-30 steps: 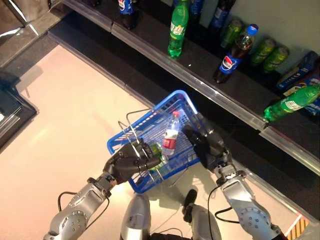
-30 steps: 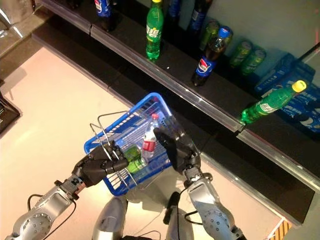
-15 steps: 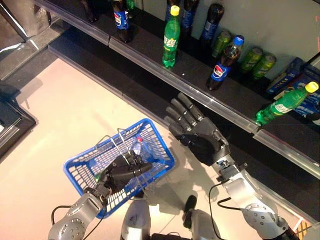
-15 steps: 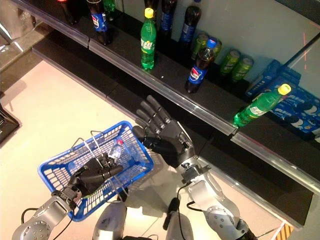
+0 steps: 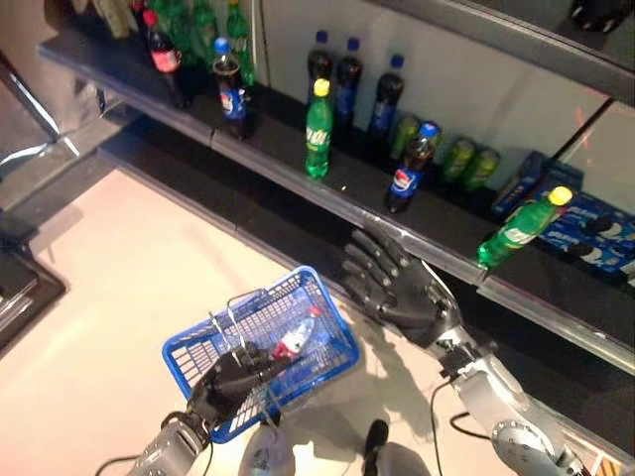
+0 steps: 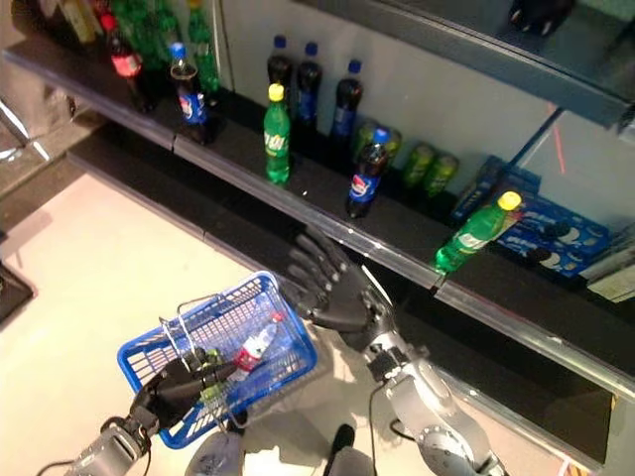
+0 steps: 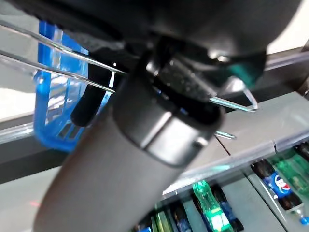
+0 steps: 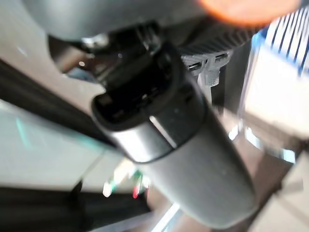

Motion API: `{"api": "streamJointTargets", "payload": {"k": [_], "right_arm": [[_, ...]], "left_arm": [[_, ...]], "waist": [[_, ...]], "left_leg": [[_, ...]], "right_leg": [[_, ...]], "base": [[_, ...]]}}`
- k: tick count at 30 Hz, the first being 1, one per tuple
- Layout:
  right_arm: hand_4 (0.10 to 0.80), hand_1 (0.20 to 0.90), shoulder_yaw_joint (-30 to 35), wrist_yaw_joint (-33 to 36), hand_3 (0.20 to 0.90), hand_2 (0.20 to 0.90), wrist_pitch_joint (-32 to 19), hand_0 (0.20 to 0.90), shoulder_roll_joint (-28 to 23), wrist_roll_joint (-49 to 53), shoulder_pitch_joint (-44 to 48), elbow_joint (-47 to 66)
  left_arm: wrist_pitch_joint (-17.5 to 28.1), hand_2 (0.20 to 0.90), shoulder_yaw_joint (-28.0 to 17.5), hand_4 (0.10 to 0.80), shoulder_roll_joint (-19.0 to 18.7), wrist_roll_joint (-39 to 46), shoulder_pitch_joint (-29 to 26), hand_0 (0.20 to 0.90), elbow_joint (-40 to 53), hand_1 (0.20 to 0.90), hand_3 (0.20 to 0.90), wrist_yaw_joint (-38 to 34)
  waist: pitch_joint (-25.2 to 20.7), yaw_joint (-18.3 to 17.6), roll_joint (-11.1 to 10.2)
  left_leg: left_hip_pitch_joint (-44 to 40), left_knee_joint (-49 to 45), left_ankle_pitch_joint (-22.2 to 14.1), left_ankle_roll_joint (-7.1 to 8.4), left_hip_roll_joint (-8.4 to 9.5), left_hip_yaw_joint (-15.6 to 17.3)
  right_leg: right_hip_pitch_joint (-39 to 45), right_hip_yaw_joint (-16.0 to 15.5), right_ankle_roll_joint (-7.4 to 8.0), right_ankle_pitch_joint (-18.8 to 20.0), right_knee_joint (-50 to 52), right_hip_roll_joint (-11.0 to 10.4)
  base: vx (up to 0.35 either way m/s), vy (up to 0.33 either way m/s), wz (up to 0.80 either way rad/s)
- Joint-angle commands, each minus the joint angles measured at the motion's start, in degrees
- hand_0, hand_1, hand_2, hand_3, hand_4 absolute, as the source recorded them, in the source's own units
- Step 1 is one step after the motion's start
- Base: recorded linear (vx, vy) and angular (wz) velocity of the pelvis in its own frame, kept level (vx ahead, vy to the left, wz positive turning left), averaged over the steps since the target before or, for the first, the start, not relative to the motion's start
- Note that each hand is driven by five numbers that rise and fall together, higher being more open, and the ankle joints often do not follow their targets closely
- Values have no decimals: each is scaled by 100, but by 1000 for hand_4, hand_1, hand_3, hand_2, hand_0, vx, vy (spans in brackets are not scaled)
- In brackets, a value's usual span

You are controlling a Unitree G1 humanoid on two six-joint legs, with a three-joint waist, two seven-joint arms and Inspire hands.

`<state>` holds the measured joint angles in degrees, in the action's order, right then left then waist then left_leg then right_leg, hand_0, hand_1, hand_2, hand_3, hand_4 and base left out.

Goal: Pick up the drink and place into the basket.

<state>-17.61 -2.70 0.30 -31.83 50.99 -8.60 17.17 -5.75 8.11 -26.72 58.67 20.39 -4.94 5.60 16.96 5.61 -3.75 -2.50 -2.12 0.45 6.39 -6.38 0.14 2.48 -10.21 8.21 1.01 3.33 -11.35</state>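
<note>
The blue basket point(image 5: 340, 357) hangs low in front at the left, off the floor. My left hand point(image 5: 233, 380) is shut on its thin wire handles point(image 7: 58, 62). A clear drink bottle with a red label point(image 5: 296, 338) lies inside the basket, cap towards the shelf. Something green point(image 6: 210, 389) shows in the basket beside my left hand. My right hand point(image 5: 412, 297) is open and empty, fingers spread, raised just right of the basket and in front of the shelf edge.
A long dark shelf point(image 5: 437, 253) runs across the back. On it stand a green bottle with a yellow cap point(image 5: 318, 129), a cola bottle with a blue cap point(image 5: 409, 171), a leaning green bottle point(image 5: 518, 229), green cans point(image 5: 466, 164), dark bottles point(image 5: 347, 84) and blue packs point(image 5: 595, 223).
My right hand has come out of the basket and risen to its right. The bottle stays in the basket, which has dropped lower and to the left. The camera has tilted up.
</note>
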Motion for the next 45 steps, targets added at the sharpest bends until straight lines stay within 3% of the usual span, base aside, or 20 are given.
{"api": "streamJointTargets", "payload": {"k": [1,5,9,16,18,20,22,23,25,27,28,29,31,32,33,35,38,40,43,45], "right_arm": [[800,900,124,6,900,900,-265,900,-282,-1009,-110,135],[800,900,39,352,900,900,49,900,18,-2087,-247,-803],[800,900,-230,634,900,900,230,900,367,-2802,-111,-2130],[800,900,-347,946,900,900,468,900,753,-2983,139,-3632],[800,900,-264,1008,900,900,447,900,801,-2989,62,-3797],[800,900,-9,1200,900,900,405,900,900,-3024,-165,-4124],[800,900,113,1309,900,900,325,900,936,-3016,-205,-4360],[800,900,113,1309,900,900,322,900,937,-3017,-203,-4364],[800,900,378,1394,900,900,231,900,1115,-2924,-94,-4999],[800,900,458,1437,900,900,213,900,1206,-2951,11,-5313],[800,900,528,1525,900,900,205,900,1299,-3045,101,-5601],[800,900,624,1689,900,900,69,900,1397,-3093,193,-6058],[800,900,763,1942,900,900,220,900,1477,-2964,224,-6225],[800,900,838,2033,900,900,323,900,1498,-2851,223,-6252],[800,900,867,2049,900,900,367,900,1499,-2832,220,-6261],[800,900,966,2141,900,900,300,900,1521,-2765,214,-6517],[800,900,1009,2047,900,900,-8,900,1576,-2684,158,-7141],[800,900,1012,1962,900,900,-144,900,1603,-2639,122,-7480],[800,900,1074,1888,900,900,-268,900,1649,-2514,57,-7862],[800,900,1120,1808,900,900,-315,900,1677,-2494,45,-8077]], "left_arm": [[1402,300,-586,100,58,-3,-367,300,904,300,200,363],[1591,300,-756,100,360,-66,-333,300,166,300,200,135],[1777,300,-855,100,648,-100,-610,300,-867,300,200,-26],[1979,300,-1018,100,1070,-119,-791,300,-1635,300,200,-111],[1978,300,-1048,100,1146,-142,-796,300,-1771,300,200,-58],[1897,300,-959,100,1213,-292,-946,300,-2016,300,200,-14],[1835,300,-870,100,1228,-386,-1075,300,-2117,300,200,-18],[1835,300,-870,100,1227,-386,-1077,300,-2119,300,200,-18],[1832,300,-814,100,1282,-497,-1178,300,-2351,300,200,-19],[1854,300,-844,100,1300,-548,-1223,300,-2476,300,200,-2],[1836,300,-875,100,1302,-629,-1310,300,-2570,300,200,-11],[1779,300,-834,100,1249,-812,-1404,300,-2630,300,200,-14],[1723,300,-798,100,1186,-905,-1394,300,-2621,300,200,8],[1687,300,-805,100,1137,-921,-1349,300,-2600,300,200,12],[1673,300,-813,100,1108,-914,-1325,300,-2595,300,200,20],[1707,300,-728,100,976,-866,-1312,300,-2715,300,200,113],[1735,300,-519,100,862,-821,-1510,300,-2992,300,200,131],[1757,300,-419,100,903,-833,-1654,300,-3232,300,200,131],[1805,300,-314,100,1027,-876,-1789,300,-3592,300,200,233],[1852,300,-284,100,1119,-946,-1808,300,-3759,300,200,337]], "waist": [[-774,-74,142],[-876,-99,154],[-804,-56,239],[-676,153,378],[-663,141,377],[-597,-1,336],[-545,-74,310],[-525,-75,311],[-438,-89,223],[-451,-68,200],[-449,-26,178],[-427,38,158],[-424,55,182],[-425,35,259],[-432,19,303],[-477,-187,417],[-558,-522,378],[-623,-693,319],[-673,-912,199],[-668,-1038,147]], "left_leg": [[36,51,200,-45,-281,276],[-8,258,266,16,-341,317],[120,149,315,103,-432,224],[319,417,602,195,-474,21],[401,376,650,221,-499,208],[742,-91,650,268,-518,856],[871,-362,595,270,-525,1160],[858,-383,576,273,-527,1156],[897,-720,266,84,-270,1240],[878,-772,155,-20,-157,1239],[835,-854,11,-123,-45,1300],[708,-906,-187,-289,145,1355],[558,-868,-320,-465,326,1430],[429,-770,-343,-555,374,1465],[371,-696,-336,-589,388,1492],[213,-366,-312,-738,532,1383],[130,-201,-304,-862,800,1112],[133,-192,-340,-918,954,973],[72,-257,-492,-948,1201,808],[-91,-272,-665,-956,1340,765]], "right_leg": [[189,121,33,-104,-140,-35],[203,74,8,-97,-243,-1],[162,-105,-125,-220,-76,57],[136,-349,-242,-228,-117,167],[144,-490,-241,-213,-127,144],[146,-808,-234,-142,-89,-3],[184,-926,-192,-70,-105,-122],[206,-928,-190,-81,-99,-123],[331,-832,72,160,-221,-440],[340,-755,164,258,-238,-582],[375,-730,219,355,-193,-795],[356,-751,256,580,137,-1111],[107,-801,256,917,788,-1378],[-37,-845,201,886,1167,-1363],[-95,-847,167,823,1334,-1324],[-417,-419,30,476,1662,-711],[-553,23,-147,-16,1240,285],[-625,393,-259,-71,782,674],[-824,801,-263,271,163,938],[-1188,665,-176,624,-12,1025]], "base": [[-58,-28,-21],[-84,-51,-9],[-92,-44,5],[-56,37,15],[-34,125,33],[-50,265,73],[-7,204,125],[96,304,140],[175,367,87],[153,275,40],[270,474,15],[289,500,8],[253,477,22],[202,445,20],[193,428,2],[178,339,-7],[216,204,51],[269,116,98],[294,62,81],[313,62,72]]}}
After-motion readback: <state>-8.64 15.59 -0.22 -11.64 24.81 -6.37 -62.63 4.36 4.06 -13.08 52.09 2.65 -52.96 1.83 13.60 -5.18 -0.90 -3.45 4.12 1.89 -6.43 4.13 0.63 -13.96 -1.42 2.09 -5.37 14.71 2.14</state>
